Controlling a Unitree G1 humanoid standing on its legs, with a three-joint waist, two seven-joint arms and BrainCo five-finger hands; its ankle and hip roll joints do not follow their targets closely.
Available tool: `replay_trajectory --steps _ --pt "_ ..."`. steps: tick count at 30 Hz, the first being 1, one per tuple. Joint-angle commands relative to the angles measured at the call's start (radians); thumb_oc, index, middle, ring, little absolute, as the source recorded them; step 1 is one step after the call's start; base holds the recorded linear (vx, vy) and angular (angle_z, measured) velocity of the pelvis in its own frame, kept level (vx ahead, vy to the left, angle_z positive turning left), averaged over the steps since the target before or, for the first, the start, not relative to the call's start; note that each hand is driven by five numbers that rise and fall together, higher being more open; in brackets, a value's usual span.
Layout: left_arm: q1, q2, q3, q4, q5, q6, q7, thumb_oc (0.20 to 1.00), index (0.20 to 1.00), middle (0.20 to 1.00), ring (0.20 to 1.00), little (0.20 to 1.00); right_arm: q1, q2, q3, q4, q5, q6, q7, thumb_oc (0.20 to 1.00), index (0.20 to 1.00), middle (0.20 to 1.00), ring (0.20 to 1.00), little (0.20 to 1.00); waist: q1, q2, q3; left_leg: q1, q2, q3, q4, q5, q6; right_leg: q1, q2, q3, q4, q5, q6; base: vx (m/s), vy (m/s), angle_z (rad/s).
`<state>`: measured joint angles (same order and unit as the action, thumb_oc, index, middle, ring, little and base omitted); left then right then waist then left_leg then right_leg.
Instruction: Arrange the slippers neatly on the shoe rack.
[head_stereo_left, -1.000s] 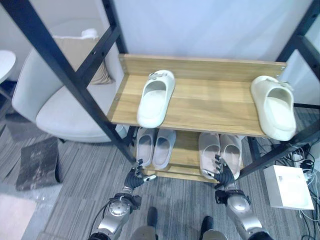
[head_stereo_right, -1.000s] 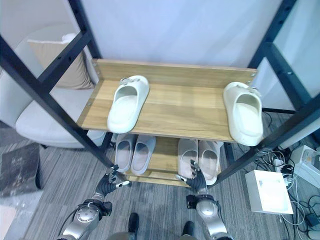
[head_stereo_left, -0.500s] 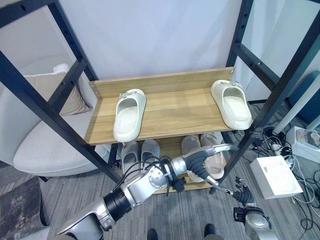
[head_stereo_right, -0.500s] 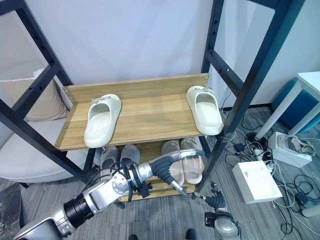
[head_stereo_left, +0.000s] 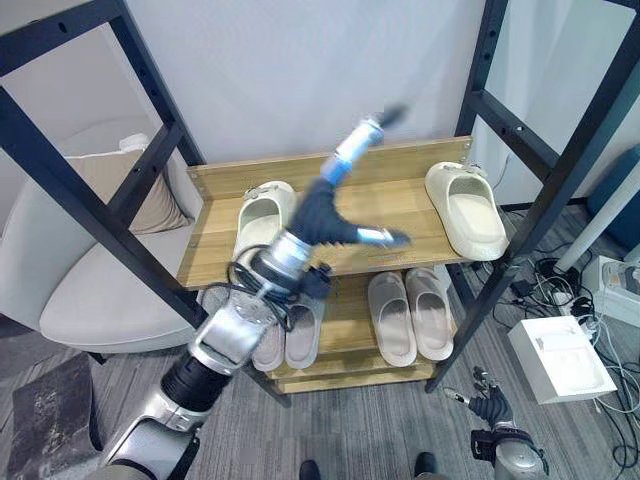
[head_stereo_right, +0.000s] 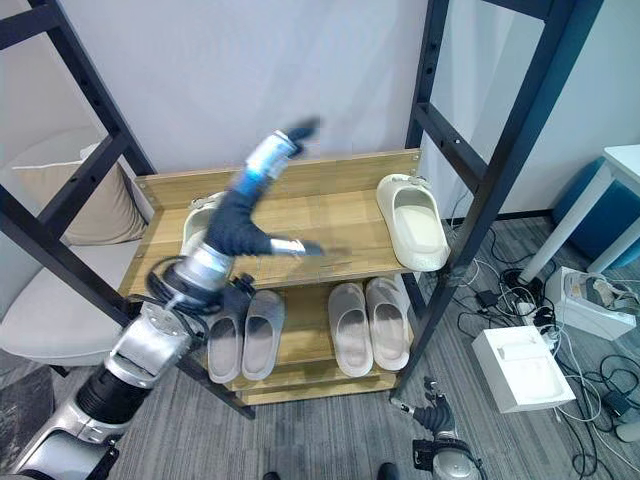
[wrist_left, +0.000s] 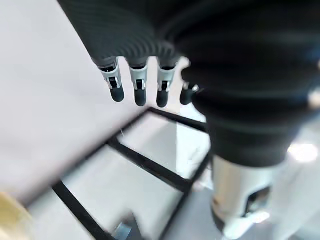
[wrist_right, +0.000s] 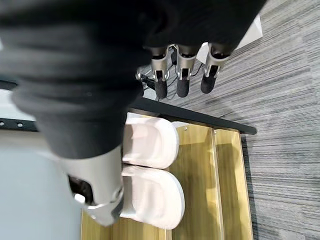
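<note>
Two cream slippers (head_stereo_left: 467, 210) on rack's top shelf (head_stereo_left: 400, 205).

Bright, even indoor light; motion-blurred left hand (head_stereo_left: 325, 215) fingers.

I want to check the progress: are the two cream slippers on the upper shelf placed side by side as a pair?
No: one cream slipper lies at the upper shelf's right end, the other cream slipper at its left end, with bare wood between them.

Shoe rack (head_stereo_left: 400, 205): matt wood-grain shelves, black matt metal posts. Slippers (head_stereo_left: 465, 210): smooth, matt cream foam or plastic. Floor (head_stereo_right: 330, 440): rough grey carpet. Chair (head_stereo_left: 90, 290): pale cloth.
</note>
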<state>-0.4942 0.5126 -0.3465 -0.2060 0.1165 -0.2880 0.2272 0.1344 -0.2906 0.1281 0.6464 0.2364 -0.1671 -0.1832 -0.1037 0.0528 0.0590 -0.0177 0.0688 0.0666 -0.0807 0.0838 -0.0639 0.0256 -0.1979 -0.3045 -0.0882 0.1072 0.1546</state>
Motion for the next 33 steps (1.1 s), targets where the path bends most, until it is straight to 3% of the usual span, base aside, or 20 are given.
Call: replay_trajectory --steps 1,3,6,12,18,24,33 --pt "-0.156 0.102 0.079 0.128 0.217 0.018 0.150 1.000 1.000 1.000 1.000 1.000 -0.024 0.009 -0.028 -0.095 -0.001 -0.052 0.012 1.000 1.000 1.000 1.000 1.000 0.021 -0.026 0.044 0.070 -0.011 0.003 -0.007 -0.076 -0.025 0.048 0.016 -0.063 0.001 -0.054 0.032 0.04 -0.009 -0.01" --pt "-0.149 0.123 0.098 0.143 0.250 0.025 0.172 1.000 1.000 1.000 1.000 1.000 -0.018 0.010 -0.032 -0.101 -0.001 -0.053 0.013 1.000 1.000 1.000 1.000 1.000 0.020 -0.026 0.044 0.072 -0.010 0.004 -0.007 -0.078 -0.026 0.048 0.018 -0.062 0.001 -0.055 0.032 0.02 -0.004 -0.01" --pt "-0.138 0.228 0.123 0.236 0.414 0.094 0.235 1.000 1.000 1.000 1.000 1.000 -0.002 0.006 -0.043 -0.114 0.011 -0.061 0.021 1.000 1.000 1.000 1.000 1.000 0.016 -0.023 0.042 0.075 -0.008 0.008 -0.007 -0.082 -0.028 0.047 0.023 -0.056 0.001 -0.060 0.032 0.04 -0.006 -0.01" --pt "-0.128 0.335 0.117 0.346 0.596 0.183 0.254 1.000 1.000 1.000 1.000 1.000 0.008 -0.010 -0.047 -0.145 0.017 -0.068 0.029 1.000 1.000 1.000 1.000 1.000 0.009 -0.026 0.043 0.078 -0.006 0.014 -0.007 -0.085 -0.029 0.040 0.029 -0.042 0.001 -0.061 0.032 0.02 0.001 -0.02" --pt "-0.102 0.329 0.106 0.434 0.640 0.225 0.250 1.000 1.000 1.000 1.000 1.000 0.015 -0.017 -0.050 -0.173 0.019 -0.069 0.031 1.000 1.000 1.000 1.000 1.000 -0.004 -0.032 0.050 0.072 -0.003 0.021 -0.007 -0.085 -0.028 0.026 0.035 -0.027 0.001 -0.061 0.031 0.01 0.006 -0.07" --pt "-0.060 0.256 0.112 0.499 0.607 0.232 0.231 1.000 1.000 1.000 1.000 1.000 0.020 -0.016 -0.054 -0.191 0.010 -0.057 0.031 1.000 1.000 1.000 1.000 1.000 -0.016 -0.038 0.055 0.068 -0.004 0.029 -0.007 -0.087 -0.025 0.014 0.038 -0.016 0.001 -0.061 0.029 0.01 0.001 -0.05" --pt "-0.157 0.231 0.029 0.655 0.676 0.308 0.228 1.000 1.000 1.000 1.000 1.000 0.030 -0.035 -0.086 -0.255 0.051 -0.067 0.033 1.000 1.000 1.000 1.000 1.000 -0.054 -0.042 0.078 0.043 -0.002 0.045 -0.007 -0.084 -0.022 -0.028 0.042 0.009 0.001 -0.051 0.030 -0.01 0.004 -0.08"
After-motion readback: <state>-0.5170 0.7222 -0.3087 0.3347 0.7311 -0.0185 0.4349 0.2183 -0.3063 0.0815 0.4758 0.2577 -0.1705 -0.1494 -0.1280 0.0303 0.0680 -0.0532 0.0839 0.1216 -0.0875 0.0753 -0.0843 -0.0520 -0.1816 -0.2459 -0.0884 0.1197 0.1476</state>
